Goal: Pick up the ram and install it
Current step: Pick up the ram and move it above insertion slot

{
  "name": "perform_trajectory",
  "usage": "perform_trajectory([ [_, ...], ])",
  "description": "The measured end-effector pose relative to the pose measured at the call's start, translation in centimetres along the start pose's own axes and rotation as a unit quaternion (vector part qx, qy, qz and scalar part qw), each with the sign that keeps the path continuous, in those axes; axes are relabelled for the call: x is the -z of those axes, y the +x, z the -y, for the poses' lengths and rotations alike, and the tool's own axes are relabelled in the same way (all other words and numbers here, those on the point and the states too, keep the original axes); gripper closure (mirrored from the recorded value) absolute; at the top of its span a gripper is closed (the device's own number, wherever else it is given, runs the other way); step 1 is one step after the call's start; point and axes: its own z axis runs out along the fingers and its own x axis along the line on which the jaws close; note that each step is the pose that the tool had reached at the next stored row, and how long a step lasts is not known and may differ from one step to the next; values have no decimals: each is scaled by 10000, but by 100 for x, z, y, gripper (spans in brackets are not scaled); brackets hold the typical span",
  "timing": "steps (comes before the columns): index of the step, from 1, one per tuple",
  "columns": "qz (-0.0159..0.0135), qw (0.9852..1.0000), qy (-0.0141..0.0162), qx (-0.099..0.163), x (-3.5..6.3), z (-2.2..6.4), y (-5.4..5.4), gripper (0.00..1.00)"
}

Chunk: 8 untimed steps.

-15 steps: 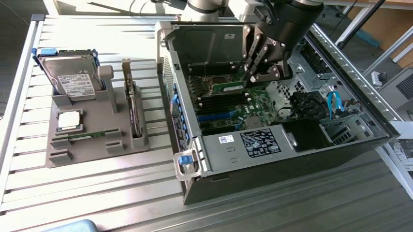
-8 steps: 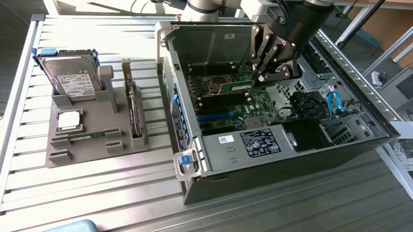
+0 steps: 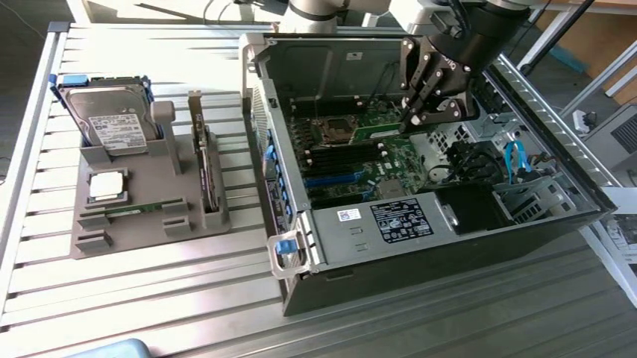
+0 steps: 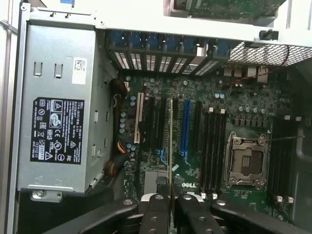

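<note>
Holding ram (image 4: 169, 141) edge-on (seemingly), gripper (image 4: 170, 202) clears case walls (image 3: 261, 89).

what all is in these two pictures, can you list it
ram: two, green, one edge-on between the claw's fingers, above the motherboard, one in the holder
computer case: one, black and silver, open, exterior view's right
motherboard: one, green, inside the case
power supply: one, silver with a black label, inside the case
holder: one, grey, exterior view's left
hard drive: one, silver, upright in the holder
processor chip: one, silver, flat in the holder
expansion card: one, dark, on edge in the holder
table: one, silver, slatted
claw: one, black, shut on the ram
</note>
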Motion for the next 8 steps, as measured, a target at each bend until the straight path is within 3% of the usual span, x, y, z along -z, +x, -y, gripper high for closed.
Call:
perform_trajectory([
  [8,1,10000,0,0,8,197,14,86],
])
